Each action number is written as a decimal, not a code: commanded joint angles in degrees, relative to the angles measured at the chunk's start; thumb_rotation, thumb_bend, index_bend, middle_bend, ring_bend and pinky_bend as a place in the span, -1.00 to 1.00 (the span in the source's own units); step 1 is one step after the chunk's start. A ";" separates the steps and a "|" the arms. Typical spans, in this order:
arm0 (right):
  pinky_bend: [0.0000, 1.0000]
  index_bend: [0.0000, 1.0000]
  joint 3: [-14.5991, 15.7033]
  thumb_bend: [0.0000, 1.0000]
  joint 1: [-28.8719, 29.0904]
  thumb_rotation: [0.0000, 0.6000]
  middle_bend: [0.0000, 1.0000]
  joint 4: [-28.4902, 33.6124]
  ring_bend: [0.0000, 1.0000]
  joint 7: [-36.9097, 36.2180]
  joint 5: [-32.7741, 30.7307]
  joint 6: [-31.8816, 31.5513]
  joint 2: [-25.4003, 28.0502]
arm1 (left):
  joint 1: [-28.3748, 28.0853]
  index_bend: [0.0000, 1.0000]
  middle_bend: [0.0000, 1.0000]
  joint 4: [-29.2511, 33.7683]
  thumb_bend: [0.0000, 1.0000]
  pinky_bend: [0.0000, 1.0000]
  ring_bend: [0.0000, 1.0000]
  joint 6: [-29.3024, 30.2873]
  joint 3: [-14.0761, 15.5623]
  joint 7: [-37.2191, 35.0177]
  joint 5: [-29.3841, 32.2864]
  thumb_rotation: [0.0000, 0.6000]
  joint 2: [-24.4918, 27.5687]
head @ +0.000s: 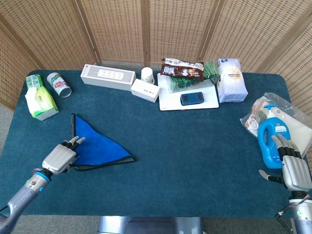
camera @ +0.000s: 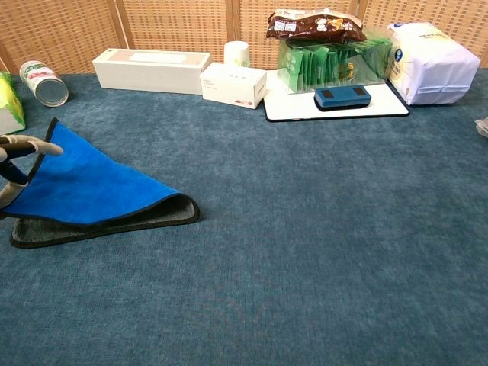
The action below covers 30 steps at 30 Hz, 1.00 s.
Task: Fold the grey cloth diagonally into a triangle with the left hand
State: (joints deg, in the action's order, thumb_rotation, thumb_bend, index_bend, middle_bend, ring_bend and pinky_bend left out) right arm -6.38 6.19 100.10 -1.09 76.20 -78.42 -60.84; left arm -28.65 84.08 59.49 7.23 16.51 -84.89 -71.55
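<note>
The cloth (head: 100, 146) lies at the table's front left, folded into a triangle with its blue face up and a black hem. In the chest view the cloth (camera: 88, 191) shows its grey underlayer as a strip along the near edge. My left hand (head: 59, 157) sits at the triangle's near-left corner and pinches the upper layer's corner a little off the table. In the chest view only part of the left hand (camera: 11, 168) shows at the left edge. My right hand (head: 294, 170) rests far right by the table's front edge, fingers apart, holding nothing.
A blue soap bottle (head: 270, 140) and a plastic bag stand just beyond the right hand. Along the back are a tissue pack (head: 40, 100), a can (head: 59, 84), a long white box (head: 107, 76), a small white box (head: 145, 90) and a white tray (head: 168, 101) with snacks.
</note>
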 commanded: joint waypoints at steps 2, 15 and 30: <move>-1.00 -1.00 0.00 -1.00 0.02 1.00 -1.00 0.00 -1.00 -0.07 0.00 0.03 0.03 | 0.76 0.50 -1.00 -0.59 0.25 -0.47 -0.99 0.22 0.54 0.30 -0.65 1.00 0.08; -1.00 -1.00 0.07 -1.00 0.11 1.00 -1.00 0.01 -1.00 0.07 -0.02 0.19 -0.03 | 2.00 0.49 -1.00 -3.47 0.25 -0.48 -0.99 0.73 -0.89 2.46 0.46 1.00 -0.56; -1.00 -1.00 0.09 -1.00 0.07 1.00 -1.00 0.15 -1.00 -0.04 0.01 0.11 0.06 | 1.06 -0.52 -1.00 -2.50 0.20 -0.60 -1.00 -1.25 -0.78 -0.89 -1.49 1.00 -0.25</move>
State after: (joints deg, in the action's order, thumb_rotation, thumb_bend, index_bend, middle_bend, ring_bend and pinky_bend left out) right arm -6.29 6.27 100.23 -1.12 76.22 -78.30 -60.78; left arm -27.23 81.03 58.88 6.15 17.25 -85.73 -72.55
